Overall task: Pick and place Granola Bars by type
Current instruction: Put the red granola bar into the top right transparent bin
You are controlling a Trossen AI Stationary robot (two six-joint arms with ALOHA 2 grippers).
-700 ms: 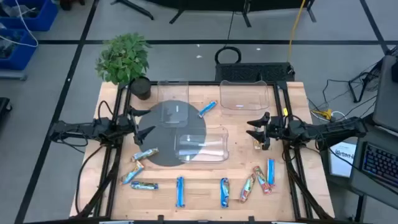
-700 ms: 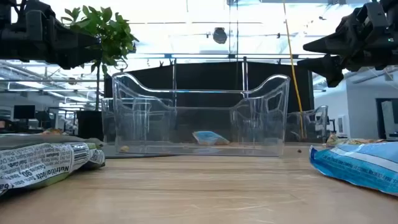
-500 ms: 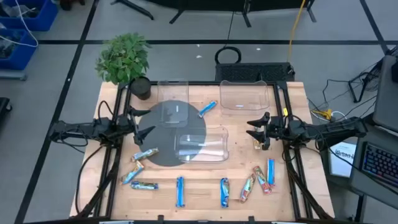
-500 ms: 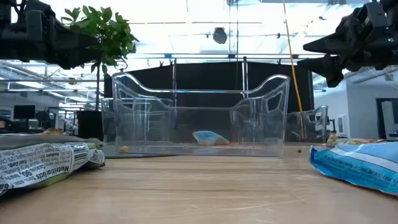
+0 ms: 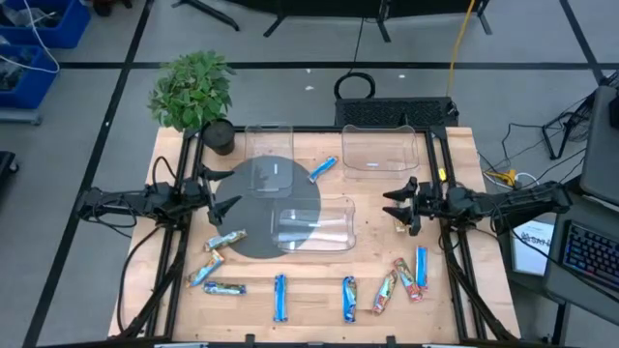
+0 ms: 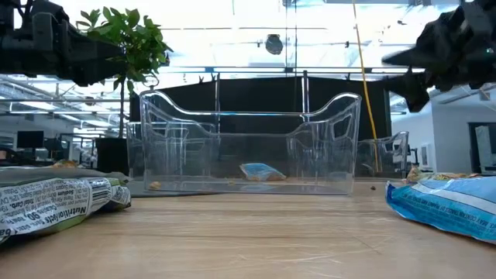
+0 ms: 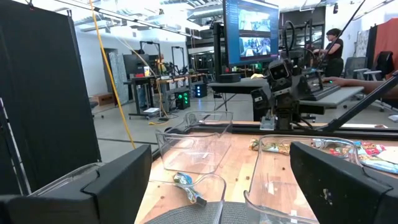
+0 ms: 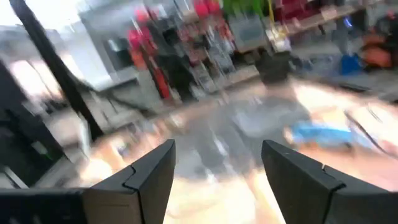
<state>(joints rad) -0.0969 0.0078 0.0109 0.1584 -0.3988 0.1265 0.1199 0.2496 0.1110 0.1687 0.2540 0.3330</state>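
Note:
Several granola bars lie flat along the table's near edge, among them a tan-gold one (image 5: 224, 239), blue ones (image 5: 280, 297) (image 5: 422, 266) and a reddish multicolour one (image 5: 406, 277). One blue bar (image 5: 323, 169) (image 7: 186, 183) lies farther back between the clear bins. My left gripper (image 5: 224, 203) (image 7: 224, 180) hovers open over the table's left side, pointing level toward the right. My right gripper (image 5: 393, 205) (image 8: 217, 165) hovers open over the right side, facing it. Neither has anything between its fingers.
Three clear plastic bins stand on the table: far left (image 5: 269, 143), far right (image 5: 379, 150) and middle (image 5: 314, 224) (image 6: 248, 147). A grey round mat (image 5: 261, 208) lies under the middle. A potted plant (image 5: 193, 92) stands at the far left corner.
My right gripper has just started to move and has risen slightly, still open. The bars and bins lie as before.

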